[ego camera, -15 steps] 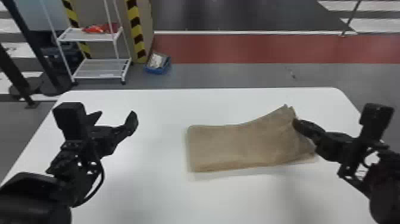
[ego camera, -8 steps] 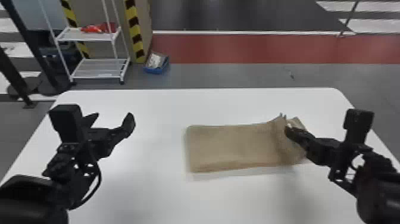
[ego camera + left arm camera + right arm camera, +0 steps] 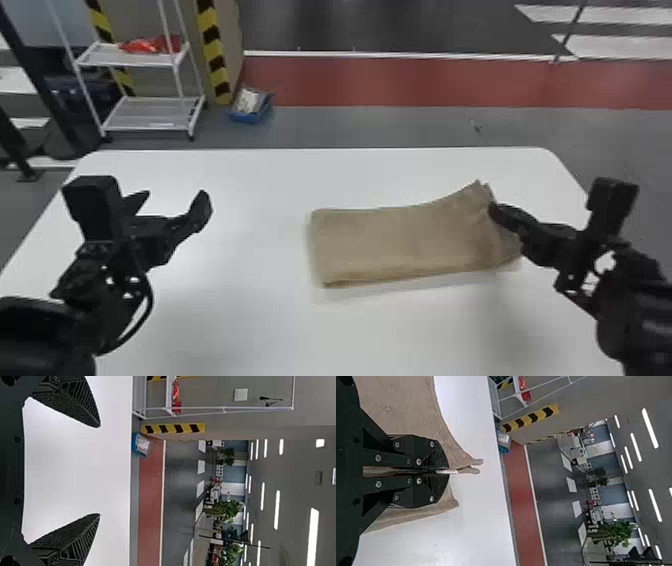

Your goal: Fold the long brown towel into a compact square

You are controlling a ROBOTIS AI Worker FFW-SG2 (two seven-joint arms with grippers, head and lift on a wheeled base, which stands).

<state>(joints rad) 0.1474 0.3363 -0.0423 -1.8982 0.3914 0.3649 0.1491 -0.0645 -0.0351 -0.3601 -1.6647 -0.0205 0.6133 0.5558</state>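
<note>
Brown towel (image 3: 400, 245): lying on the desk (image 3: 235, 320), right of the desk's middle; raised at the short end toward the desk's right edge, flat on the desk's top at the other.
Layers: apparently doubled lengthwise already, judging by the stacked look along the side nearest the robot; a strip, not yet a square.
Right tool (image 3: 492, 210): over the desk's right part; pressed together on the towel's raised end, with two small tips of cloth poking out past the grip.
Towel corner (image 3: 452, 503): spread loosely beside the right tool, just outside the pinch; perhaps part of a lower layer, cannot tell.
Feel: probably light, limp and slightly rough; hardly slippery, not fragile; likely to sag or skew between layers when lifted from one point.
Where to hold: best at the short end nearest the desk's right edge, through every layer, close to the middle of that end.
Step in hand: seemingly drawing that end out toward the desk's right side.
Next: lift low, carry across, line up the edges, then release and press flat.
Risk: missing a layer, dragging the flat end along, or landing crooked.
Left tool (image 3: 174, 200): above the desk's left part; spread wide, empty.
White rack (image 3: 155, 60) and blue box (image 3: 251, 119): on the floor, past the desk's far edge, toward its left.
</note>
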